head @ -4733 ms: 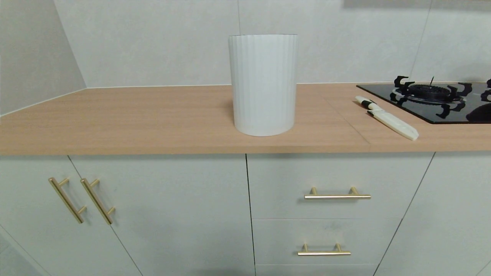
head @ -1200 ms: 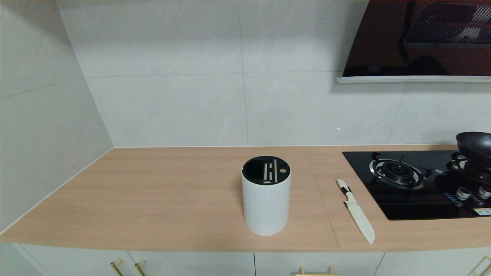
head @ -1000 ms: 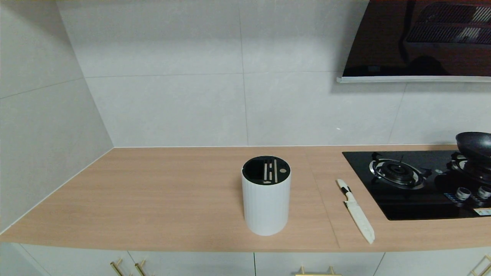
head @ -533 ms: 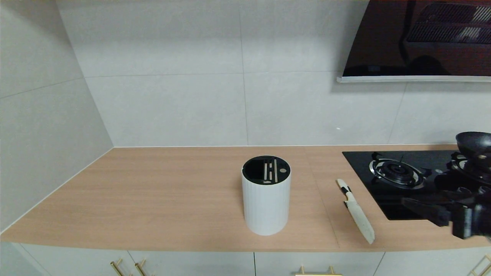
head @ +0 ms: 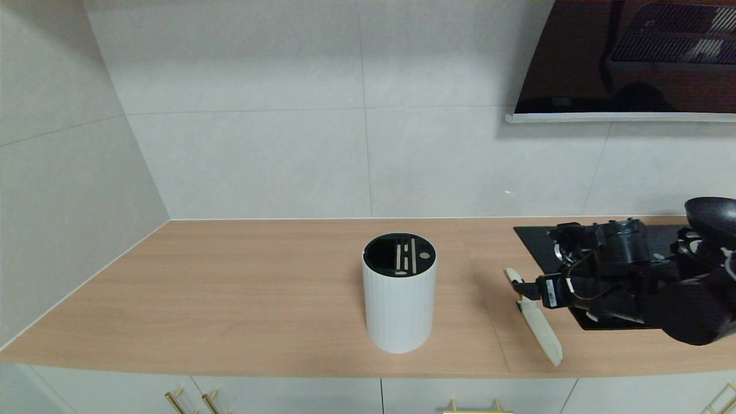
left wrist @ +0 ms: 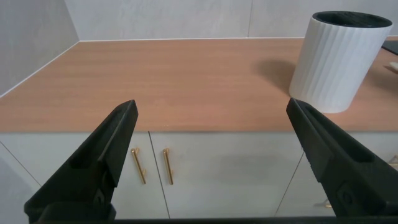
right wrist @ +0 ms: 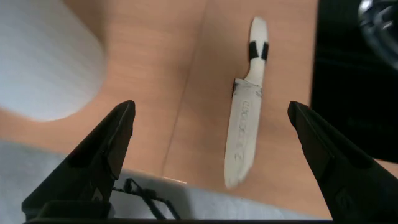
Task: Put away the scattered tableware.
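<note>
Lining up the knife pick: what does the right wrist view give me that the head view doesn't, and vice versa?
Right wrist view: the knife uncovered end to end, between the right gripper's open jaws. Head view: the holder's slotted top, and the gripper covering part of the knife's handle. Both: knife, white holder, wooden counter, hob edge.

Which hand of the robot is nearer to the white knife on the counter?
Right. The right hand hangs open just above the knife. The left hand is off the counter's front edge, on the far side of the white holder from it.
</note>
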